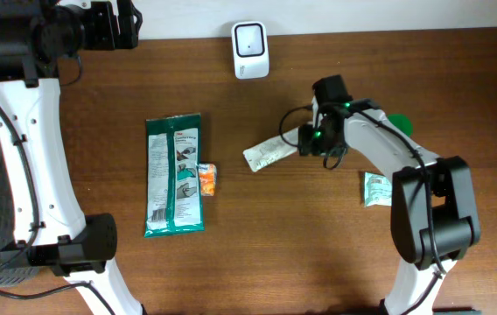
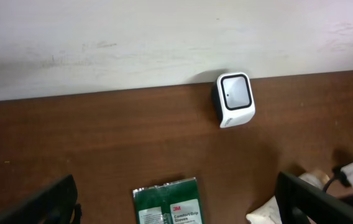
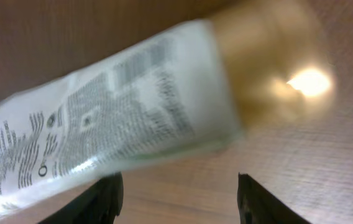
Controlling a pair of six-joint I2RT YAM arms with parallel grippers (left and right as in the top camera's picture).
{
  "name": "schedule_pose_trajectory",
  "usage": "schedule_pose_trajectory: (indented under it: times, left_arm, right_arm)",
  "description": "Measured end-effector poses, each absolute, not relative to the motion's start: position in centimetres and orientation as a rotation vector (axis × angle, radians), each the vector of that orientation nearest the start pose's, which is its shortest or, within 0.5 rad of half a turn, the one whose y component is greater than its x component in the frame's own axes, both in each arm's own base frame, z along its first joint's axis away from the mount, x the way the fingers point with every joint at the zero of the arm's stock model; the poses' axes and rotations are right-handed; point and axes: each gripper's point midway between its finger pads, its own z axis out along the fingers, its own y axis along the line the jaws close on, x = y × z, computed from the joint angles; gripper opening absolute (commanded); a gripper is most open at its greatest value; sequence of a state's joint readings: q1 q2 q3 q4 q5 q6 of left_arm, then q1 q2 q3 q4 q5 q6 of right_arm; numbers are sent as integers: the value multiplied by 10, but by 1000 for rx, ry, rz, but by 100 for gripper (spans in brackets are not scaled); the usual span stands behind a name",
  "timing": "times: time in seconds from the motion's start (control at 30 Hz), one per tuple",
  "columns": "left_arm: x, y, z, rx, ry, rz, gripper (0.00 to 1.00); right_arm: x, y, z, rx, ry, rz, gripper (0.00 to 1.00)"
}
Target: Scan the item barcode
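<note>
Because the right gripper (image 1: 303, 140) pinches the white sachet (image 1: 270, 152) by one end only, its fingers (image 3: 105, 198) part-closed on the thin film, the free end jutting past the fingertips could sag, twist or slip loose. Its print might then miss the scanner (image 1: 250, 50); the print is too blurred to pick out the barcode. The scanner stands well apart from those fingers, by the far wall, with only bare wood between. Beyond the tube's tip lie a green glove pack (image 1: 174, 175) and, just beside it, a small orange packet (image 1: 206, 178); behind the fingers, a green-white pouch (image 1: 375, 188). The left gripper (image 1: 119, 24) hangs spread wide, far off, holding nothing.
</note>
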State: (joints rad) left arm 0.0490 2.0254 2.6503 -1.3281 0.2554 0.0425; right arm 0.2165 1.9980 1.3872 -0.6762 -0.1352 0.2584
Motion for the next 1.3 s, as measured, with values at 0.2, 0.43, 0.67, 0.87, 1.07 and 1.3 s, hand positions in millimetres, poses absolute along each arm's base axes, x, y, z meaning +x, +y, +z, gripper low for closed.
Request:
schedule_pose_trajectory:
  times: [0.2, 0.43, 0.67, 0.87, 1.07, 1.3]
  left_arm:
    - [484, -20, 387, 128, 2254, -242, 99]
    - [484, -21, 387, 129, 2255, -243, 99]
    - [484, -18, 387, 122, 2255, -239, 99]
    - [484, -18, 387, 122, 2255, -239, 99]
    - [484, -18, 387, 122, 2255, -239, 99]
    - [484, -18, 387, 122, 2255, -239, 99]
  right_arm:
    - [439, 120, 38, 43, 2791, 437, 59]
    - [415, 159, 45, 325, 2872, 768, 75]
    - [407, 187, 39, 600, 2877, 672, 77]
    - [419, 192, 30, 706, 2803, 578, 67]
    - [431, 191, 15, 733, 2767, 552, 52]
    - [431, 193, 15, 628, 2790, 569, 19]
